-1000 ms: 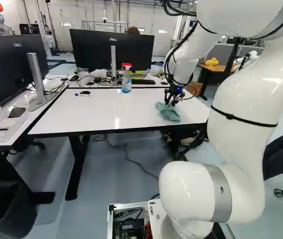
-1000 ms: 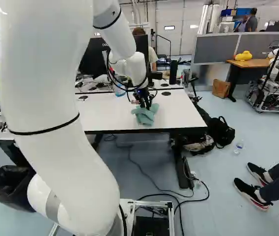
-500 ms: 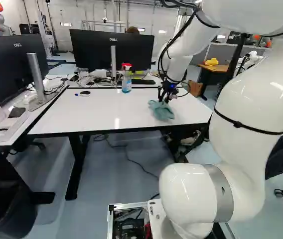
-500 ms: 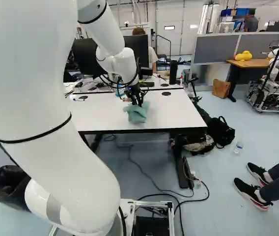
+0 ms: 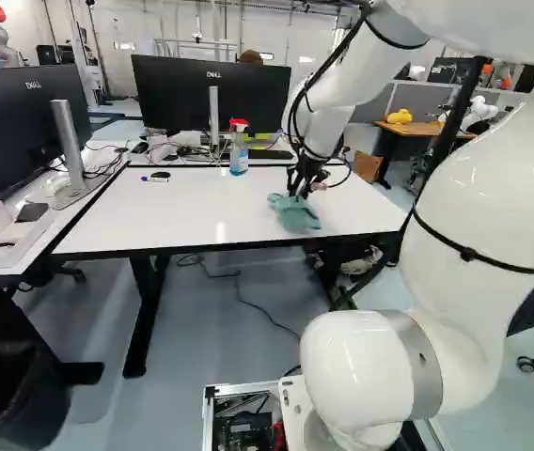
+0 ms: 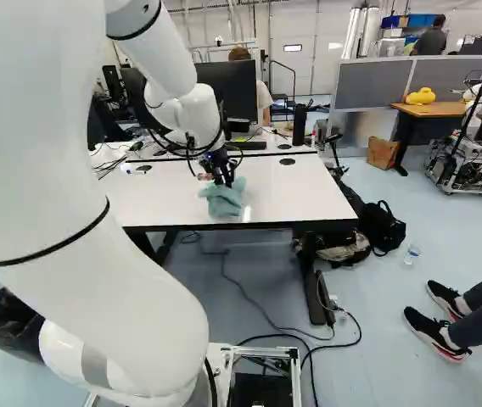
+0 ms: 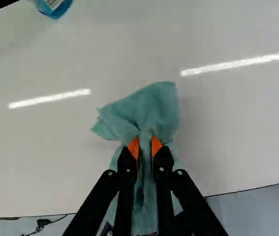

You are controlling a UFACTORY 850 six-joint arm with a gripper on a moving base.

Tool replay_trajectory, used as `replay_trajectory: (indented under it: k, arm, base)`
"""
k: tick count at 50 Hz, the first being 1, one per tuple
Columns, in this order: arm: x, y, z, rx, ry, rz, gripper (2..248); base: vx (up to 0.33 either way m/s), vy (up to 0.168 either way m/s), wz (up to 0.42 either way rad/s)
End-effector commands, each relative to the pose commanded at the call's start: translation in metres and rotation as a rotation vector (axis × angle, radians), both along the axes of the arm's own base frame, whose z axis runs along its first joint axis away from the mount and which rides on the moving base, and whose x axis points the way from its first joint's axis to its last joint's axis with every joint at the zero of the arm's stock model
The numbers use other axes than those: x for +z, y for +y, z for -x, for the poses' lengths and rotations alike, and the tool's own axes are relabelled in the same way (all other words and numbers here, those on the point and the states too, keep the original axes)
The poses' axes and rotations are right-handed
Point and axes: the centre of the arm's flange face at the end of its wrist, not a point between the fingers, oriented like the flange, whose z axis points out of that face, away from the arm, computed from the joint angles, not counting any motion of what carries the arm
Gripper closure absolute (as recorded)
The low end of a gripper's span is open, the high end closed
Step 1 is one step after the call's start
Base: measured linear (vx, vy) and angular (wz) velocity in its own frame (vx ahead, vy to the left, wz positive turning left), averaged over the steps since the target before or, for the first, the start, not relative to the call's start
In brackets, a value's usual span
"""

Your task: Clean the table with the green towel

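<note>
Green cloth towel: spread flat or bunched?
Bunched: the green cloth towel is pinched into folds between the gripper's orange pads, its end fanning out ahead.

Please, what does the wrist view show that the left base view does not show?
Only the wrist view: the orange pads of the gripper, pressing the bunched green towel from two sides.

Only the left base view: the monitors, the marker lying on the table, and the black bin on the floor.

Both: the towel, the gripper, the table, and the spray bottle, of which the wrist view shows just the lower part.
</note>
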Motion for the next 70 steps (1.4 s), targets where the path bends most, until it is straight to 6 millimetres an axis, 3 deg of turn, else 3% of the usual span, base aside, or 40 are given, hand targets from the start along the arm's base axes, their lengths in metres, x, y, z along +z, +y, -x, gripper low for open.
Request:
replay_trajectory:
  k: [11,33,70]
  arm:
    - [0.0,0.014,0.014,0.031,0.001,0.0,200]
    - [0.0,0.013,0.011,0.027,0.001,0.0,200]
    - [0.0,-0.045,-0.034,-0.087,-0.006,0.001,200]
  base:
    - [0.0,0.0,0.0]
    - [0.0,0.0,0.0]
    - [0.0,0.0,0.0]
